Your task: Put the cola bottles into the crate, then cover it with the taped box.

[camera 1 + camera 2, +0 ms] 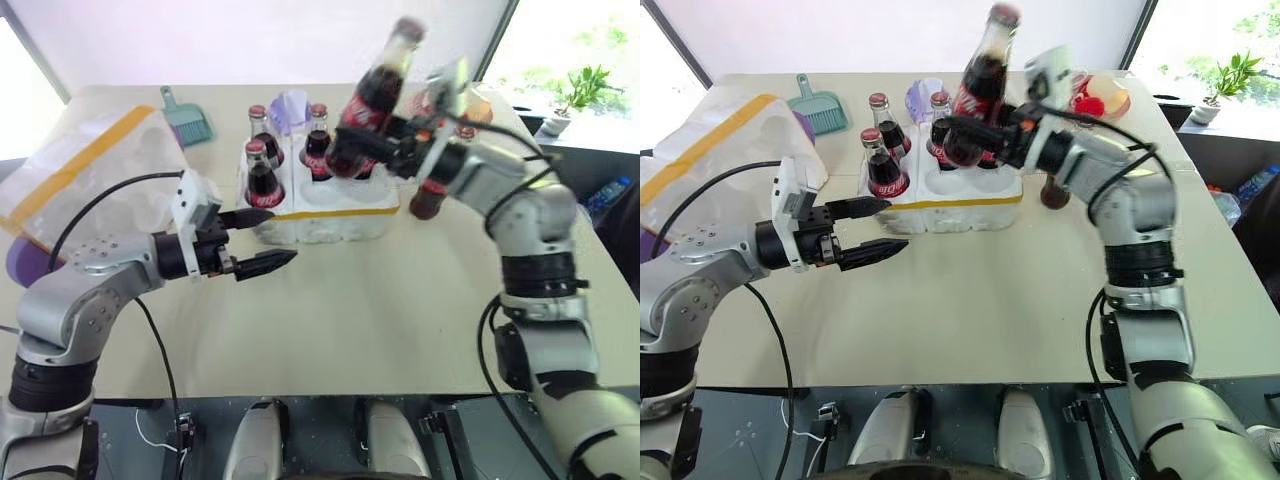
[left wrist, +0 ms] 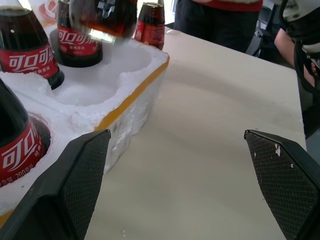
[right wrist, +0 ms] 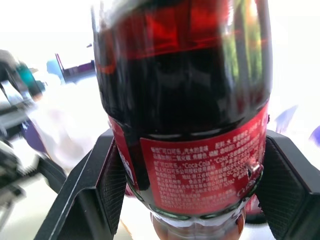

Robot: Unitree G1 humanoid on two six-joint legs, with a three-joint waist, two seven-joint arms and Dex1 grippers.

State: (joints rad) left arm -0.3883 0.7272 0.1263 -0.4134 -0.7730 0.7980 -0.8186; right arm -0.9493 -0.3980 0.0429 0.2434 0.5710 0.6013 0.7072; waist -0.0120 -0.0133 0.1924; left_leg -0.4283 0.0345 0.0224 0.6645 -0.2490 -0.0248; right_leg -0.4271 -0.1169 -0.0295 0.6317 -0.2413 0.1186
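Right now my right gripper point(image 1: 975, 135) is clamped around the belly of a cola bottle point(image 1: 978, 85), held tilted above the crate point(image 1: 970, 205) so its base can drop into one of the free wells on the near side. Four bottles point(image 1: 883, 165) already stand in the crate's wells, on its far and left parts, and one more bottle point(image 1: 428, 198) waits on the table point(image 1: 970, 300) just right of the crate, behind my forearm. My left gripper point(image 1: 868, 230) hangs empty with its fingers spread wide, just beside the crate's near-left corner; I judge it is there to steady the light foam. The taped box point(image 1: 70, 170) lies well left of the crate, set aside until the bottles are in.
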